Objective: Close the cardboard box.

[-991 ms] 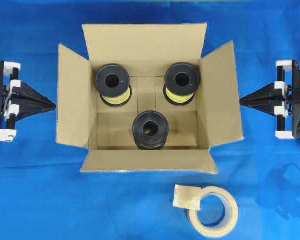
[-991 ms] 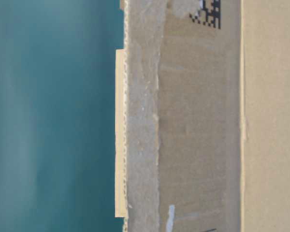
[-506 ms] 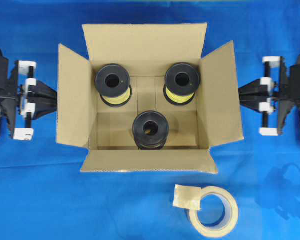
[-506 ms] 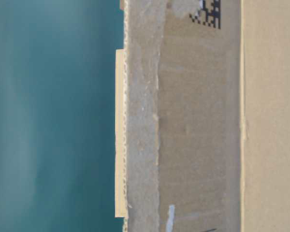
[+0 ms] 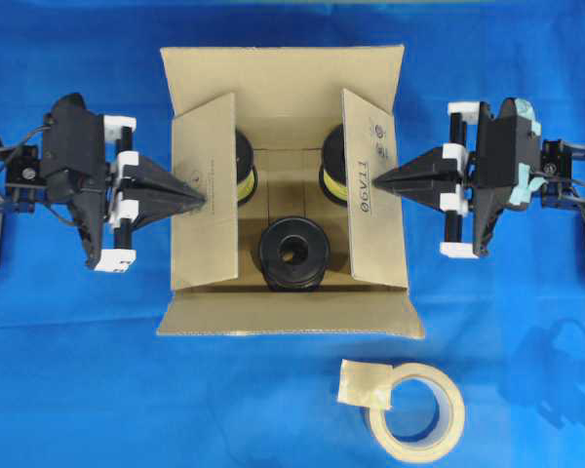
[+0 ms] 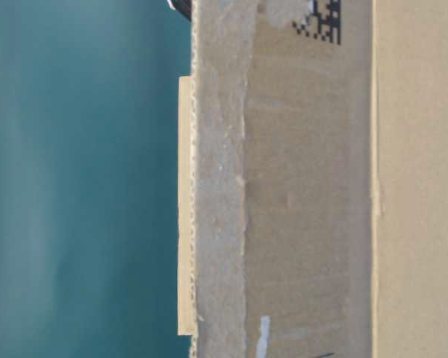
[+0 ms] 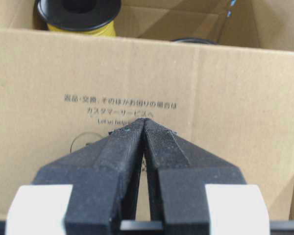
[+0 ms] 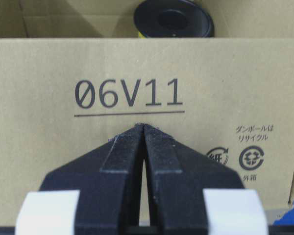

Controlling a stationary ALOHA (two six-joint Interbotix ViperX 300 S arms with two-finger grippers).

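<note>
The cardboard box (image 5: pixel 283 78) stands open in the middle of the blue cloth, its far and near flaps (image 5: pixel 291 314) spread outward. Both side flaps are tipped up and lean inward. My left gripper (image 5: pixel 203 198) is shut, its tip pressed on the outer face of the left flap (image 7: pixel 225 98). My right gripper (image 5: pixel 375 180) is shut too, its tip against the right flap (image 8: pixel 34 73) just under the print "06V11" (image 8: pixel 128 93). Neither gripper holds anything. The table-level view shows the box wall (image 6: pixel 306 186) up close.
Black spools of yellow thread sit inside the box, one at the front (image 5: pixel 293 253) and two at the back partly hidden by the flaps. A beige tape roll (image 5: pixel 416 411) lies on the cloth in front of the box, to the right.
Both arms have moved inward toward the box. The two side flaps, spread outward before, now stand up and lean over the opening, pushed by the shut gripper tips.
</note>
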